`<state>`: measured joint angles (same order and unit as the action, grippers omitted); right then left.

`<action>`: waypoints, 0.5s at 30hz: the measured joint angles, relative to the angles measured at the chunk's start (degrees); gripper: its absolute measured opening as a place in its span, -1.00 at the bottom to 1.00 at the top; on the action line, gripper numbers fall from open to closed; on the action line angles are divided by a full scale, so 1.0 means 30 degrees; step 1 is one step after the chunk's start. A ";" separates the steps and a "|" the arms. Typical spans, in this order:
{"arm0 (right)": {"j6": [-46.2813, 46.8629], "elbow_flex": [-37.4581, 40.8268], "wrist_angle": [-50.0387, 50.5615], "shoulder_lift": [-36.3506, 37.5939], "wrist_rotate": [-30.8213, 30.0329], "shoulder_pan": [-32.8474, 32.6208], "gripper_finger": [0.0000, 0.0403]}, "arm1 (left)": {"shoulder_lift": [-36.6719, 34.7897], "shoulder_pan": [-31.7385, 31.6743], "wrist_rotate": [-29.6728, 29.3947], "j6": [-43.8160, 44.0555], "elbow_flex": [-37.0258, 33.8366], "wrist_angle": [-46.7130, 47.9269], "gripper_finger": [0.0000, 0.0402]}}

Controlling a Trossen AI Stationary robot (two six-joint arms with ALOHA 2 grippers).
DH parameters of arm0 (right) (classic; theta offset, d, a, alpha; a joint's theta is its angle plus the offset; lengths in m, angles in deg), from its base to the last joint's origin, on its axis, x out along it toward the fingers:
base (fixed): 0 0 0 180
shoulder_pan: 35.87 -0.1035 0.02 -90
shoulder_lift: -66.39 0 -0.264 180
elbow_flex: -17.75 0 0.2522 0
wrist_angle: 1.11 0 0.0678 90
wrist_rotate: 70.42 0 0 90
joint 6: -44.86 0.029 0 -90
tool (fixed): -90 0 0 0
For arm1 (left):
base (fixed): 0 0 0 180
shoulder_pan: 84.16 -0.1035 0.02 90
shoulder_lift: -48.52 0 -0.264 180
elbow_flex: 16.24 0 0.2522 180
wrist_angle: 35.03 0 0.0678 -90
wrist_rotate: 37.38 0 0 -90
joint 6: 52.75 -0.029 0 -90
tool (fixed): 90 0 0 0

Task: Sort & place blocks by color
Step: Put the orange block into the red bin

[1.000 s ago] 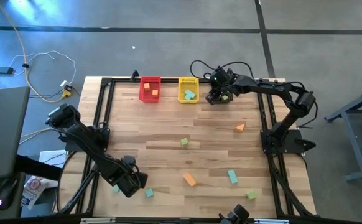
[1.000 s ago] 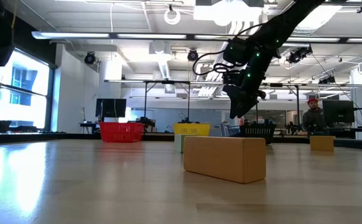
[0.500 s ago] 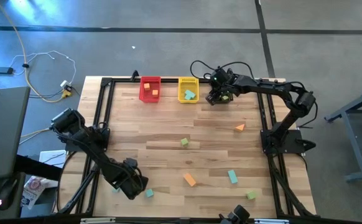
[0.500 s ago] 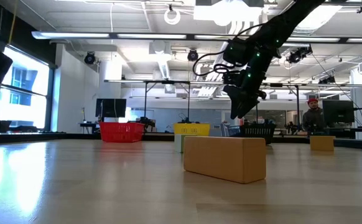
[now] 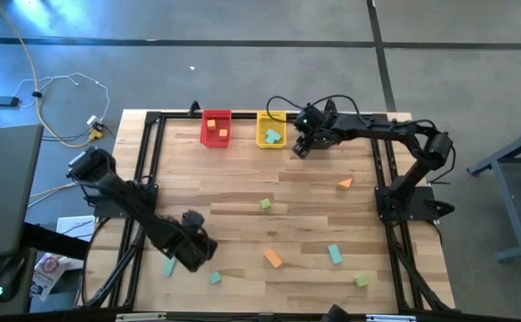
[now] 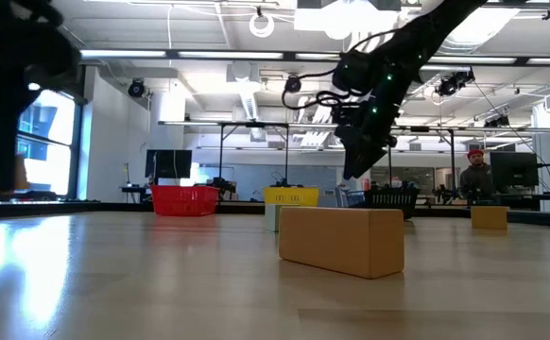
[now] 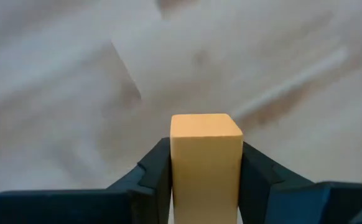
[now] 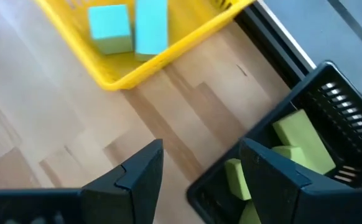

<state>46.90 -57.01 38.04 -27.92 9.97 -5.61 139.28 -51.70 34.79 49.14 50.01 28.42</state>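
My left gripper (image 5: 193, 252) stands near the table's near left corner, shut on an orange block (image 7: 206, 134). My right gripper (image 8: 199, 149) hovers open at the far edge, between the yellow bin (image 8: 116, 78) and the black bin (image 8: 330, 93), with nothing between its fingers. Loose blocks lie flat on the wood: a green cube (image 5: 266, 205), an orange wedge (image 5: 345, 183), an orange bar (image 5: 272, 258), teal blocks (image 5: 335, 254) (image 5: 214, 278) (image 5: 168, 266), and a green one (image 5: 361, 280). My left gripper pinches the orange block by two opposite sides (image 7: 175, 162) between its two fingers. The fingers come steeply from above. The block's free end (image 7: 206, 124) sticks out past the fingertips. In the wrist view it seems clear of the blurred tabletop.
The red bin (image 5: 216, 128) holds orange blocks, the yellow bin (image 5: 271, 128) teal ones, and the black bin holds green blocks (image 8: 299, 134). A black frame (image 5: 149, 170) runs along the table's edges. The orange bar (image 6: 341, 241) looms close in the low view.
My left gripper has gone a little away from the near edge and toward the table's right, rolling as it went. This has uncovered a teal block beside it. My right gripper has shifted slightly toward the near edge.
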 joint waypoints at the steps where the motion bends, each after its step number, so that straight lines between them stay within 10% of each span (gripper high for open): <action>1: 0.0000 0.0000 0.0000 0.0000 -0.0257 -0.0252 -0.01 | -0.0388 -0.0312 -0.0470 -0.0504 0.0000 0.0433 -0.48; 15: 0.0454 -0.0007 0.0019 0.0000 -0.1284 -0.4337 -0.01 | -0.4331 -0.6519 -0.4913 -1.0461 -0.0007 0.2350 -0.48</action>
<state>48.26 -57.03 38.10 -27.92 6.11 -18.63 126.29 -71.26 20.05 17.76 49.99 35.47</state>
